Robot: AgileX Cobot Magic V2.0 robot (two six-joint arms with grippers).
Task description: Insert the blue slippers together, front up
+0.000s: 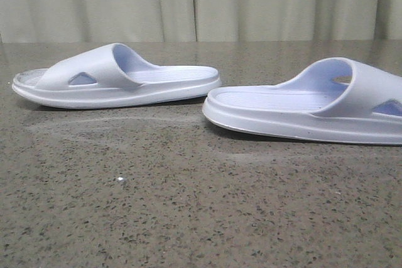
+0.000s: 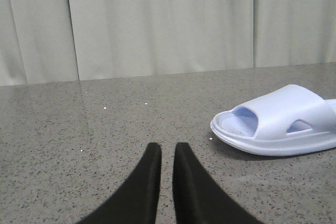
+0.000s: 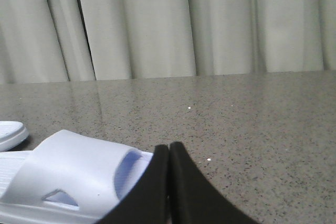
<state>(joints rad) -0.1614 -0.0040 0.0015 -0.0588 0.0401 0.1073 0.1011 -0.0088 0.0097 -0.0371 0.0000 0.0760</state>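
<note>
Two pale blue-white slippers lie soles down on the speckled table, set apart end to end. In the front view the left slipper (image 1: 119, 80) lies farther back and the right slipper (image 1: 314, 108) nearer, cut off by the right edge. No gripper shows in the front view. My left gripper (image 2: 167, 148) is empty above bare table, its fingers almost together with a thin slit between them. The left slipper (image 2: 278, 121) lies well to its side. My right gripper (image 3: 169, 146) is shut and empty. It hovers just beside the toe end of the right slipper (image 3: 68, 177).
The grey speckled stone table (image 1: 188, 205) runs back to a pale curtain (image 1: 201, 4). The tip of the other slipper (image 3: 10, 132) shows at the edge of the right wrist view. Small white specks (image 1: 120, 181) lie on the table.
</note>
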